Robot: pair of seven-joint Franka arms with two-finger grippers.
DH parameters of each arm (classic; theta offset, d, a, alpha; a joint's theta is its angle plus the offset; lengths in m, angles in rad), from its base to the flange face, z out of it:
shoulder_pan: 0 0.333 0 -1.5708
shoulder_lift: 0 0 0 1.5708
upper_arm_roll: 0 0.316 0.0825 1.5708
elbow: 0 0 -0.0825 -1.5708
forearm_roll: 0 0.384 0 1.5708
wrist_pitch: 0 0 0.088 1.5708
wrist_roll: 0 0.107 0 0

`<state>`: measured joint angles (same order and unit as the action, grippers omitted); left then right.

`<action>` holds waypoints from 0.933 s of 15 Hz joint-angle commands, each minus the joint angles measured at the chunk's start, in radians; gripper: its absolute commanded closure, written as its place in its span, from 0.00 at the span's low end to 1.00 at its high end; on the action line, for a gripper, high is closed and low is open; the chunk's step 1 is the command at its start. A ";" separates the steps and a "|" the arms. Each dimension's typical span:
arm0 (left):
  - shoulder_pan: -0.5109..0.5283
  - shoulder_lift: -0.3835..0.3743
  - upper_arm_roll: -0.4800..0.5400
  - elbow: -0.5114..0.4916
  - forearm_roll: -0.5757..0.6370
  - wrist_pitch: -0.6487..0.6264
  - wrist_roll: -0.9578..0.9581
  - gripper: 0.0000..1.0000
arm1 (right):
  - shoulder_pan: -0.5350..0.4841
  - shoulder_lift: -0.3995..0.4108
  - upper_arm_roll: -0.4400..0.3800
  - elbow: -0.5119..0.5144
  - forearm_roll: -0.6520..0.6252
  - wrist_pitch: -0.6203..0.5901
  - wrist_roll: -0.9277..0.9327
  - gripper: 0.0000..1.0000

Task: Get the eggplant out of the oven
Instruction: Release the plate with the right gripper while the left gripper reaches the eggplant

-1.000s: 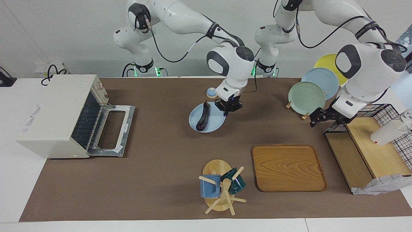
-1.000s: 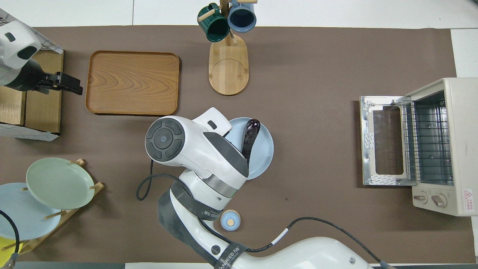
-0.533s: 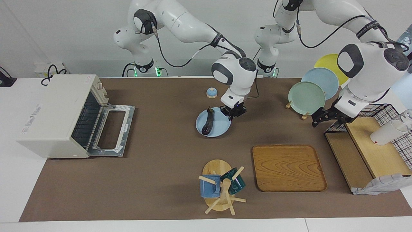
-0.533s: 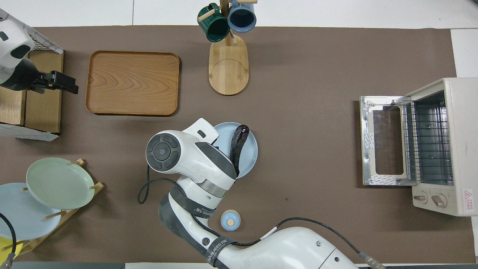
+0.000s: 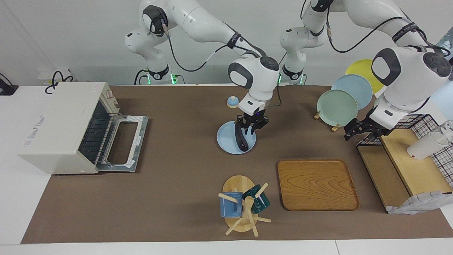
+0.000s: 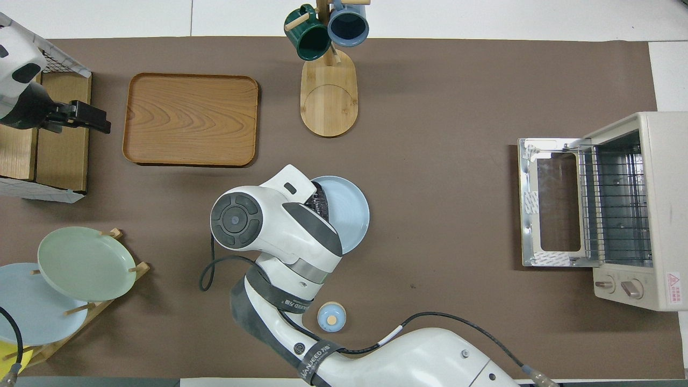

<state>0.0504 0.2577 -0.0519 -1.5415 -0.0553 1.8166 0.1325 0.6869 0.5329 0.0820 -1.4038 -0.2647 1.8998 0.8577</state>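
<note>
The eggplant (image 5: pixel 241 140) lies on a light blue plate (image 5: pixel 226 141) mid-table, at the rim beside my right gripper (image 5: pixel 252 128). That gripper stands at the plate's rim nearest the robots and is closing. In the overhead view the right hand covers most of the eggplant (image 6: pixel 321 200) and part of the plate (image 6: pixel 352 209). The white oven (image 5: pixel 60 124) stands at the right arm's end of the table with its door (image 5: pixel 120 145) folded down; its wire rack (image 6: pixel 615 204) is bare. My left gripper (image 5: pixel 350 134) waits in the air beside a wire basket.
A wooden tray (image 5: pixel 316 184) and a mug tree (image 5: pixel 244 205) with two mugs lie farther from the robots than the plate. A plate rack (image 5: pixel 338 106), a wooden shelf (image 5: pixel 400 170) and the wire basket (image 5: pixel 417 122) stand at the left arm's end. A small blue lid (image 5: pixel 232 102) lies near the robots.
The right gripper brought the plate down and toward the left arm's end, then turned at its rim. The eggplant rolled across the plate to the gripper's side. The left arm barely moved.
</note>
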 commanded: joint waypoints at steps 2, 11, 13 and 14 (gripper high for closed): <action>-0.061 -0.009 -0.002 -0.011 -0.046 0.013 -0.042 0.00 | -0.209 -0.120 0.012 -0.040 -0.014 -0.102 -0.279 0.95; -0.438 -0.044 -0.005 -0.132 -0.070 0.047 -0.293 0.00 | -0.517 -0.306 0.012 -0.555 -0.110 0.114 -0.319 1.00; -0.521 -0.081 -0.005 -0.245 -0.083 0.166 -0.324 0.00 | -0.532 -0.301 0.010 -0.596 -0.110 0.160 -0.327 1.00; -0.543 -0.090 -0.005 -0.294 -0.083 0.226 -0.324 0.00 | -0.561 -0.301 0.009 -0.642 -0.110 0.217 -0.353 1.00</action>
<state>-0.4340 0.2358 -0.0751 -1.6853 -0.1189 1.9217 -0.1776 0.1560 0.2773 0.0759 -1.9428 -0.3593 2.0367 0.5248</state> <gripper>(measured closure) 0.000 0.991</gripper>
